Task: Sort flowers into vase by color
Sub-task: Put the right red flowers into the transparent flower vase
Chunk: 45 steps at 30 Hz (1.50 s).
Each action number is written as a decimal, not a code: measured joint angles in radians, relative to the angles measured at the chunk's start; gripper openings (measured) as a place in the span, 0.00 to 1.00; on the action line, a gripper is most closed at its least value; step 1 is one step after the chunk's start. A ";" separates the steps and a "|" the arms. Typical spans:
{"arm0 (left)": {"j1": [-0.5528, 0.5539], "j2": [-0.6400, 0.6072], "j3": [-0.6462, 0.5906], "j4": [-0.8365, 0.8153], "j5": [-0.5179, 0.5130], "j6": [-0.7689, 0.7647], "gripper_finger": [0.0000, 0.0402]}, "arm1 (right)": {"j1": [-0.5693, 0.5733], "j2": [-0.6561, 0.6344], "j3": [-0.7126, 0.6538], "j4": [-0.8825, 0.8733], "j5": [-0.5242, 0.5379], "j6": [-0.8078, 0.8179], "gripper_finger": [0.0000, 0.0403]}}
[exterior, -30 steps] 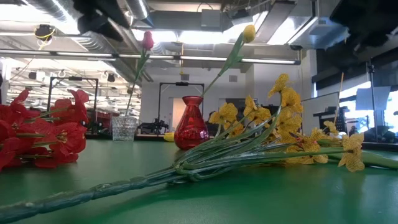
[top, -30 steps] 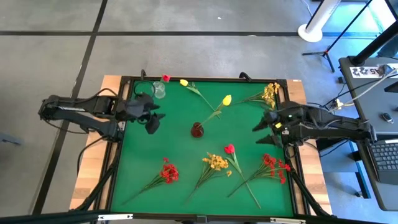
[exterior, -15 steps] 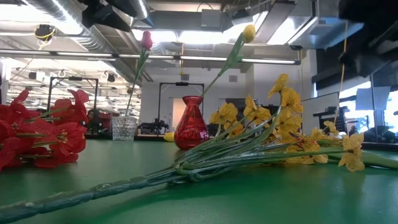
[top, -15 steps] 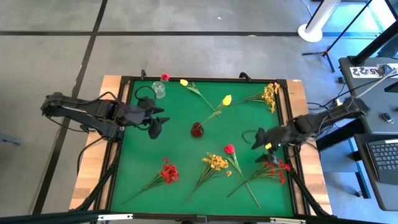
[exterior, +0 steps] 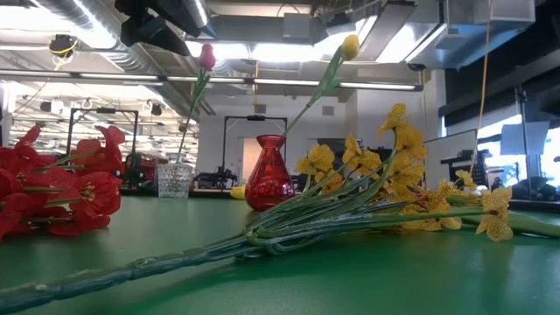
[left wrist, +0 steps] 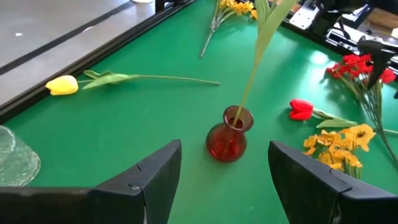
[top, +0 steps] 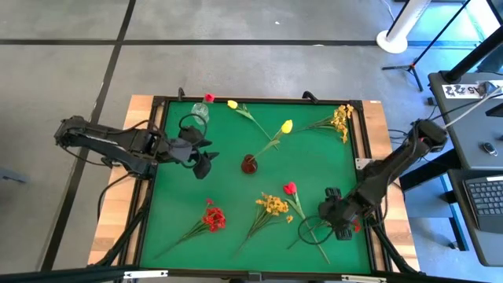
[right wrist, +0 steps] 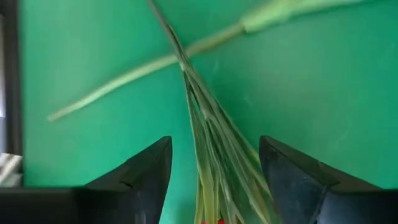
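High view: the right gripper sits low at the lower right of the frame, over the stems of the red spray, whose stem bundle crosses the stem of the red tulip; the risk, in my judgement, is that a close here catches both stems or only part of the bundle. The left gripper hangs at centre left, near the red vase, which already holds a yellow tulip. A clear vase at upper left holds a red bloom. Low view: only the left gripper's fingers can be made out, at the top left; the red vase stands narrow and upright, so a knock could tip it. Left wrist view: the left gripper has its fingers spread wide, empty, with the vase between them farther off. Right wrist view: the right gripper is spread apart, straddling the green stem bundle; a crossing stem lies just beyond and could snag on lifting.
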 joint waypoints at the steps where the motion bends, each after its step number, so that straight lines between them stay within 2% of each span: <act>1: -0.002 0.004 0.000 0.003 0.001 0.000 0.58 | 0.005 0.019 0.000 -0.001 -0.008 0.009 0.59; 10: -0.064 0.006 0.000 0.031 0.005 -0.025 0.58 | 0.004 0.112 0.000 -0.009 -0.036 0.050 0.59; 13: -0.084 0.006 0.000 0.047 0.007 -0.025 0.58 | 0.003 0.117 0.000 -0.024 -0.026 0.050 0.55; 17: -0.111 0.006 0.000 0.074 0.006 -0.020 0.58 | 0.003 0.117 0.029 -0.127 -0.006 0.058 0.40; 22: -0.131 0.006 0.000 0.088 0.001 -0.018 0.58 | 0.003 0.117 0.120 -0.256 0.023 0.073 0.11; 24: -0.135 0.006 0.000 0.100 0.000 -0.018 0.58 | 0.003 0.116 0.169 -0.306 0.039 0.073 0.03; 29: -0.144 0.006 0.000 0.202 0.019 0.009 0.58 | 0.003 0.116 0.320 -0.435 0.134 0.070 0.06; 33: -0.144 0.025 0.000 0.390 0.098 0.097 0.58 | 0.003 0.116 0.457 -0.551 0.231 0.038 0.02; 38: -0.154 0.080 -0.001 0.600 0.217 0.235 0.58 | 0.002 0.116 0.621 -0.676 0.347 0.019 0.03; 42: -0.142 0.160 0.001 0.688 0.266 0.319 0.58 | -0.011 0.115 0.710 -0.676 0.456 -0.082 0.01; 45: -0.122 0.242 0.040 0.687 0.323 0.323 0.58 | -0.052 0.115 0.748 -0.633 0.473 -0.162 0.01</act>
